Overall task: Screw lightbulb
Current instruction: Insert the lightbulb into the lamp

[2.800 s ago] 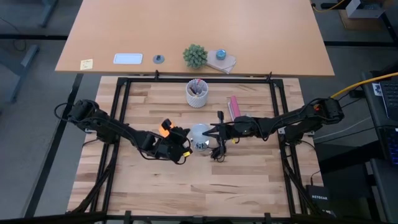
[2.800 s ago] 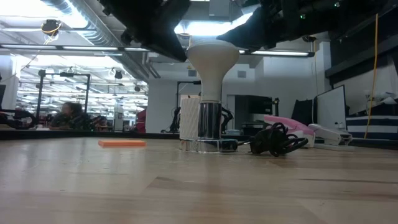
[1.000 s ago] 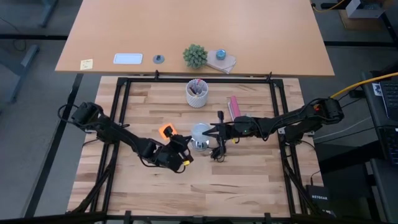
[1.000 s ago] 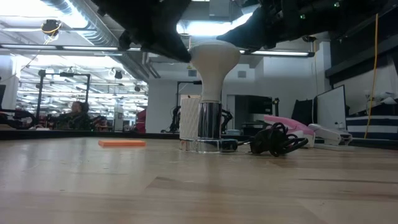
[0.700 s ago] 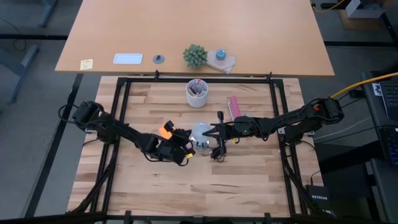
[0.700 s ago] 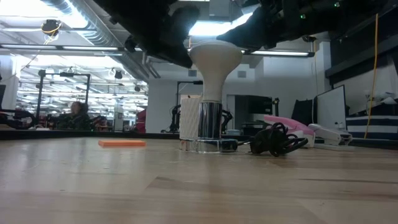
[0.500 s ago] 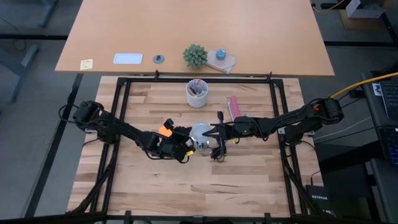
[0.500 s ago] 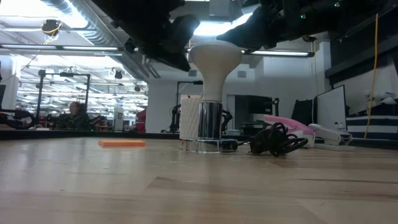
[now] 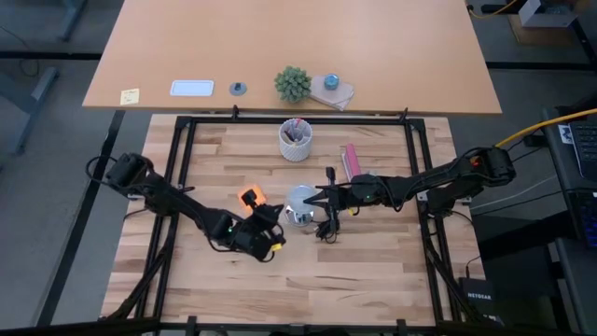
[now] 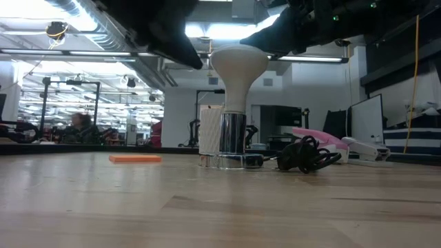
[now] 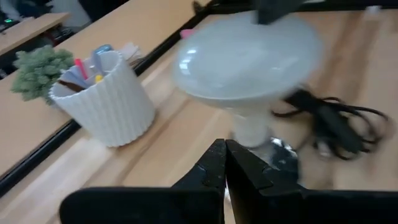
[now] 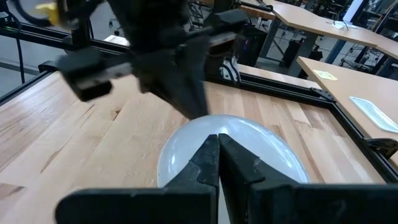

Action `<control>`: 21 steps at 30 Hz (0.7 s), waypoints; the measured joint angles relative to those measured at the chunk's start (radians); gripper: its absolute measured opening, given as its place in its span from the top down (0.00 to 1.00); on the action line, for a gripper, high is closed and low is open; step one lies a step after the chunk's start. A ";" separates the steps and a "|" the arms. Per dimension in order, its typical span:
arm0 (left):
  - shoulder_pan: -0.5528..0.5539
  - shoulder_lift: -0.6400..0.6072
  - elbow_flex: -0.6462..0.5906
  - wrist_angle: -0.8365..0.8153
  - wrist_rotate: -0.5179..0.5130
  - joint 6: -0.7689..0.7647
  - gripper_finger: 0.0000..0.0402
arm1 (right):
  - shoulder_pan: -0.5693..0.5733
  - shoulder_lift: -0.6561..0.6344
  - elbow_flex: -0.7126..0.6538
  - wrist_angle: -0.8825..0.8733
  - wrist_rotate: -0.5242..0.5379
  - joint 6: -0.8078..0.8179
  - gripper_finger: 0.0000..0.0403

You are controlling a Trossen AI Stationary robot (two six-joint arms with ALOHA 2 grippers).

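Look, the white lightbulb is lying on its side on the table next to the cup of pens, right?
Not quite. The lightbulb isn't lying on its side. The low view shows it standing upright, wide end up, its narrow base down in the silvery fitting. The cup of pens does stand on the table nearby.

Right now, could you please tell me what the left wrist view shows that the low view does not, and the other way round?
Only the left wrist view shows the coloured pens in the white ribbed cup and the small green plant.

Only the low view shows the flat orange block on the table, the pink item and the room behind with a person.

Both show the white funnel-shaped lightbulb standing upright in the round silvery fitting, and the coiled black cord beside it.
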State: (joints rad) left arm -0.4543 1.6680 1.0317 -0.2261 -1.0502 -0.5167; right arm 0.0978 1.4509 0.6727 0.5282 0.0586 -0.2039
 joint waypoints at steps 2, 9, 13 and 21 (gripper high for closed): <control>-0.022 0.000 0.000 0.020 0.010 -0.002 1.00 | 0.000 0.000 0.000 0.000 0.000 0.000 0.98; -0.056 0.000 0.000 0.203 0.069 0.030 1.00 | 0.000 0.000 0.000 0.000 0.000 0.000 0.98; -0.055 0.000 0.000 0.226 0.077 0.049 1.00 | 0.000 0.000 0.000 0.000 0.000 -0.001 0.98; -0.045 0.034 0.000 0.349 0.139 0.153 1.00 | 0.000 0.000 0.000 0.000 0.000 -0.003 0.98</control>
State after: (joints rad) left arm -0.4996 1.7021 1.0321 0.1230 -0.9108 -0.3633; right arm 0.0978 1.4509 0.6727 0.5283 0.0589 -0.2066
